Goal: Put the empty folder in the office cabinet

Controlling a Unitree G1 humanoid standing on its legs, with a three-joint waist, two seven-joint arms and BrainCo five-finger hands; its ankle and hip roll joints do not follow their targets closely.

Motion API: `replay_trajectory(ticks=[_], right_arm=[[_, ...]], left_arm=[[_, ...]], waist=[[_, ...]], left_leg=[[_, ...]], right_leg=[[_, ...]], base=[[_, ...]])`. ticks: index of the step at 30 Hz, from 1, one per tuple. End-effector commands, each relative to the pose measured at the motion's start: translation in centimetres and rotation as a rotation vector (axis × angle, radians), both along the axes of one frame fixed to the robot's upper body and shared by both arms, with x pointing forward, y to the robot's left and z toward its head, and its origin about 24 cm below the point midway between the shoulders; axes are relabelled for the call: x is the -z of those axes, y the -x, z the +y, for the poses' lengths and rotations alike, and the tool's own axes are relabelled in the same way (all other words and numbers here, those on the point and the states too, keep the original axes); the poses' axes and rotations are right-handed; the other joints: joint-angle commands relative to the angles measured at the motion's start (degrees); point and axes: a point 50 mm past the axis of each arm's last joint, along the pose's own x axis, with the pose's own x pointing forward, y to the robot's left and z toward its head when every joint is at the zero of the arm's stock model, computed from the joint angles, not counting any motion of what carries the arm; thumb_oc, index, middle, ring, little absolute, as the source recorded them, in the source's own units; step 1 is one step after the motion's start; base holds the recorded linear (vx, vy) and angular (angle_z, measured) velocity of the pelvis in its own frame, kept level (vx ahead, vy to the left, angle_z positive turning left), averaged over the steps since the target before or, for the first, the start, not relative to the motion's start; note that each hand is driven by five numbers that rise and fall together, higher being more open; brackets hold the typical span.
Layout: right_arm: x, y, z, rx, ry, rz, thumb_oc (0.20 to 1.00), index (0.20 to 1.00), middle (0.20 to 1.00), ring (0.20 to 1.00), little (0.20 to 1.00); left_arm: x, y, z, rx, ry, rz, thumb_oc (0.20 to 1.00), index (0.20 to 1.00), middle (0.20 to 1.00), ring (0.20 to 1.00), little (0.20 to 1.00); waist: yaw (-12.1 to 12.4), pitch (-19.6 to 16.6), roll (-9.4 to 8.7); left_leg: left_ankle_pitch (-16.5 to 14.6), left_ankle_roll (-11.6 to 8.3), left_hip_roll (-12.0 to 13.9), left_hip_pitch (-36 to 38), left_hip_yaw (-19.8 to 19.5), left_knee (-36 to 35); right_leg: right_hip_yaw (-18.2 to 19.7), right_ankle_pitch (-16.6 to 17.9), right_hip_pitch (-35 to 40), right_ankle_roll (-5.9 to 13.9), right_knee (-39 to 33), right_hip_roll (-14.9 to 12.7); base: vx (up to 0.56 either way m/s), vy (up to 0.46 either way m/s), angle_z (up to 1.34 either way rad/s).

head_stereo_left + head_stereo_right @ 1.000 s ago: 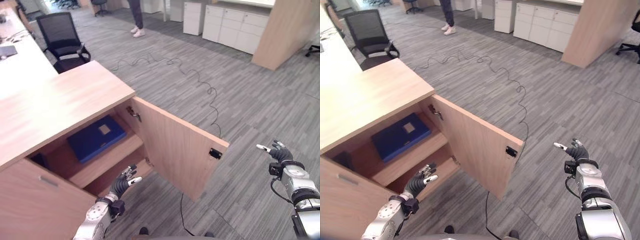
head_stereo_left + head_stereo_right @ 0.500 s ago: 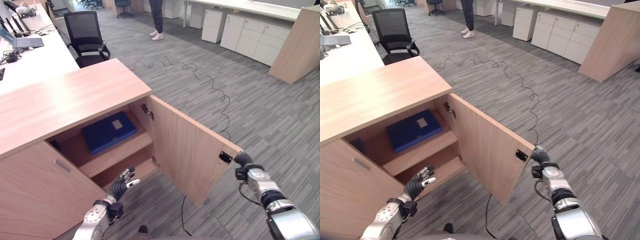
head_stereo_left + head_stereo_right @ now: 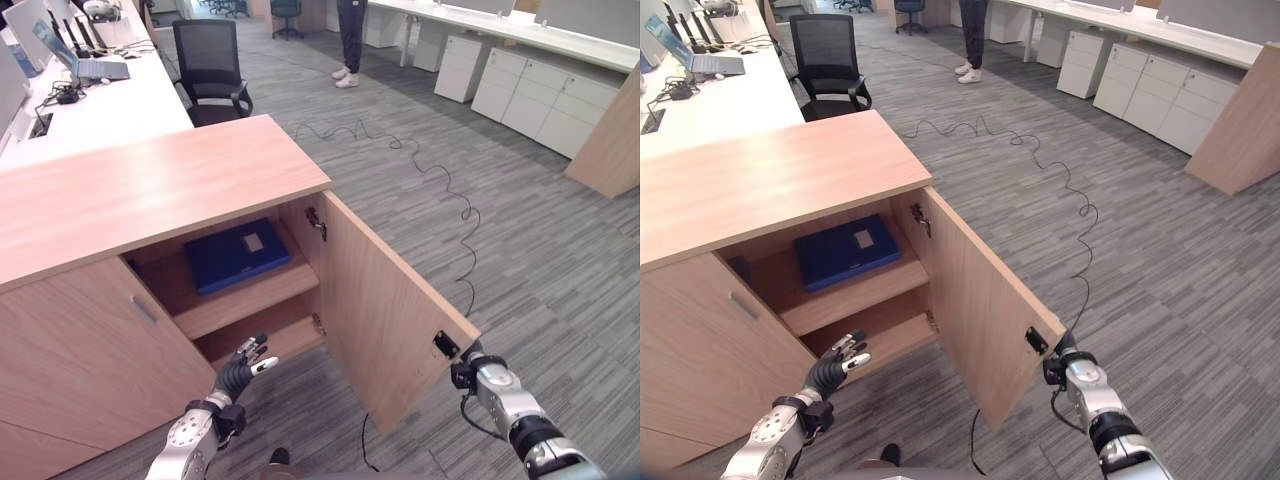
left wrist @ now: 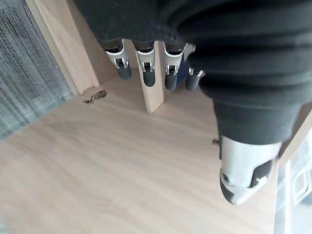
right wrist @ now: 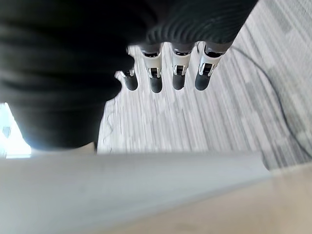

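The blue folder (image 3: 238, 257) is already lying on the upper shelf (image 3: 262, 296) of the cabinet (image 3: 150, 190), so with the right robot hand (image 3: 1064, 366), fingers relaxed, at the open door (image 3: 390, 325) edge and the left robot hand (image 3: 245, 365) open and empty, I'd guess swinging that door shut is next.

Grey striped carpet (image 3: 520, 230) covers the office floor; a black cable (image 3: 440, 185) snakes across it; a black office chair (image 3: 210, 70) stands beside a long white desk (image 3: 100, 105) with a laptop (image 3: 75, 62); white drawer units (image 3: 540, 95) line the far side; a person's legs (image 3: 350, 40) stand beyond.
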Motion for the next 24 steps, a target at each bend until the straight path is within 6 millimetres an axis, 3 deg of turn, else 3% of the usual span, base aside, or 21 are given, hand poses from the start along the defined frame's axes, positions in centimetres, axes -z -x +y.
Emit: replay_trajectory(ticks=[1,4,9,10,11,13,14,16,20,24], right_arm=[[-3.0,-2.9,4.3,-0.24,-0.022,-0.171,1.0,1.0,1.0,1.0,1.0],[-3.5,-1.6,5.7,-0.397,0.007,-0.195,1.0,1.0,1.0,1.0,1.0],[-4.3,-2.3,7.5,-0.484,0.018,-0.238,1.0,1.0,1.0,1.0,1.0],[-4.7,-2.7,7.9,-0.493,0.02,-0.256,1.0,1.0,1.0,1.0,1.0],[-4.8,-2.8,7.9,-0.493,0.021,-0.258,1.0,1.0,1.0,1.0,1.0],[-5.2,-3.2,8.6,-0.514,0.027,-0.274,1.0,1.0,1.0,1.0,1.0],[-5.1,-3.3,8.9,-0.527,0.031,-0.27,1.0,1.0,1.0,1.0,1.0],[-5.1,-3.2,9.1,-0.527,0.029,-0.268,1.0,1.0,1.0,1.0,1.0],[-5.0,-3.3,10.4,-0.515,-0.01,-0.266,1.0,1.0,1.0,1.0,1.0],[-5.7,-4.7,10.8,-0.46,-0.033,-0.295,1.0,1.0,1.0,1.0,1.0]], left_arm=[[-2.4,-2.6,0.9,0.01,-0.054,-0.135,1.0,1.0,1.0,1.0,1.0],[-2.1,-2.2,1.0,0.0,-0.053,-0.131,1.0,1.0,1.0,1.0,1.0],[-2.2,-2.4,1.0,-0.022,-0.053,-0.148,1.0,1.0,1.0,1.0,1.0],[-2.5,-2.7,0.9,-0.04,-0.04,-0.162,1.0,1.0,1.0,1.0,1.0],[-2.5,-2.7,0.9,-0.039,-0.039,-0.163,1.0,1.0,1.0,1.0,1.0],[-2.8,-3.0,0.8,-0.049,-0.029,-0.181,1.0,1.0,1.0,1.0,1.0],[-2.8,-3.0,1.0,-0.055,-0.032,-0.182,1.0,1.0,1.0,1.0,1.0],[-2.8,-2.8,1.1,-0.055,-0.037,-0.177,1.0,1.0,1.0,1.0,1.0],[-3.6,-3.0,1.9,-0.025,-0.098,-0.193,1.0,1.0,1.0,1.0,1.0],[-4.8,-3.9,2.5,-0.005,-0.133,-0.237,1.0,1.0,1.0,1.0,1.0]], waist=[[2.2,1.94,-2.12],[3.18,2.41,-1.22],[5.18,3.89,-0.3],[5.28,5.22,-0.36],[5.18,5.08,-0.4],[4.04,5.5,-1.04],[3.23,4.75,-1.09],[3.22,4.27,-1.0],[5.49,2.68,-4.13],[7.04,3.45,-6.33]], left_leg=[[-1.31,-1.31,-0.85,-0.73,0.5,0.95],[0.45,-2.29,-0.92,-3.02,-1.62,0.6],[2.0,-3.19,-0.76,-6.03,-2.62,1.15],[1.98,-3.37,0.08,-7.39,1.59,3.53],[2.15,-3.15,-0.15,-7.94,1.47,3.79],[1.59,-1.12,2.67,-9.02,12.3,7.33],[1.11,-0.35,4.4,-8.6,19.78,7.91],[1.52,-0.19,4.57,-8.63,21.15,8.12],[-2.0,2.67,-0.41,-7.48,18.33,5.58],[-3.59,6.26,-3.68,-7.78,18.23,6.19]], right_leg=[[0.33,-6.34,0.9,-0.95,1.58,1.44],[-2.67,-6.45,0.75,-0.93,0.74,1.55],[-5.3,-6.44,0.54,-0.6,0.48,0.73],[-6.69,-6.34,0.83,-0.34,0.57,-0.38],[-6.82,-5.96,0.5,-0.22,0.51,-0.54],[-8.8,-5.7,0.52,-0.24,0.85,-2.02],[-10.29,-5.89,0.52,-0.52,1.17,-2.03],[-10.88,-6.1,0.89,-0.57,1.34,-1.84],[-11.6,-8.24,0.99,0.82,8.7,-4.81],[-10.84,-6.11,-3.23,3.8,18.51,-8.79]], base=[[-0.09,-0.007,0.31],[-0.08,-0.007,0.58],[-0.08,0.049,0.37],[-0.06,0.093,0.52],[-0.1,0.163,0.55],[-0.08,0.157,0.67],[-0.02,0.179,0.99],[0.05,0.137,1.21],[0.18,0.21,0.81],[0.06,0.218,0.45]])
